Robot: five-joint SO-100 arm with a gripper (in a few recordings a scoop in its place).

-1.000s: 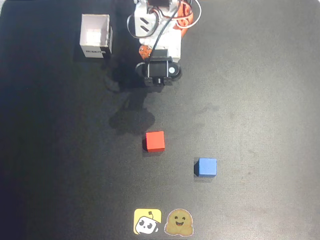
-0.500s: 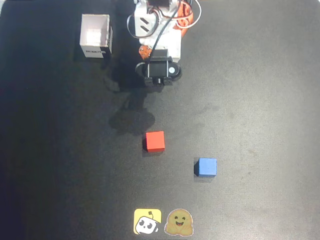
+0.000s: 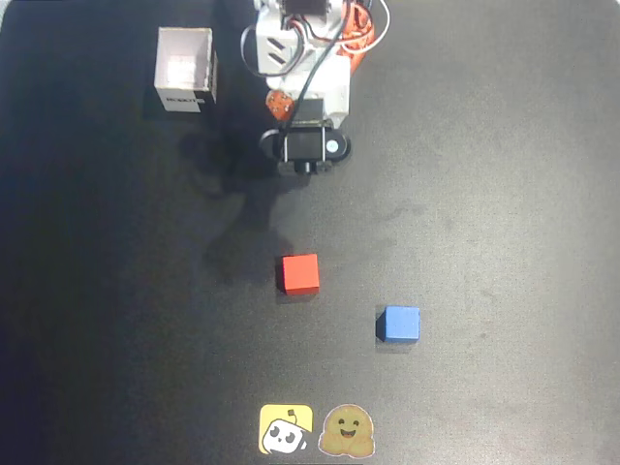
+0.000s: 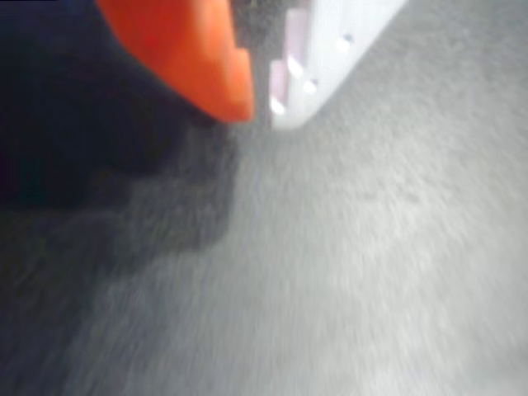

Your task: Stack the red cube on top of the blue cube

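The red cube (image 3: 300, 273) lies on the black table near the middle in the overhead view. The blue cube (image 3: 399, 324) sits apart from it, lower and to the right. The arm's folded wrist (image 3: 305, 145) hangs at the top centre, well above the red cube in the picture and far from both cubes. In the blurred wrist view my gripper (image 4: 262, 106) shows an orange finger (image 4: 206, 66) and a white finger (image 4: 322, 58) with their tips almost together. Nothing is held between them, and only dark mat lies below.
An open white box (image 3: 186, 70) stands at the top left beside the arm's base (image 3: 300, 48). Two stickers, a yellow one (image 3: 286, 429) and a brown one (image 3: 349, 431), lie at the table's lower edge. The arm's shadow (image 3: 242, 223) falls left of the red cube.
The arm's wrist has shifted slightly up, and its shadow on the mat has spread. Both cubes stay where they were.
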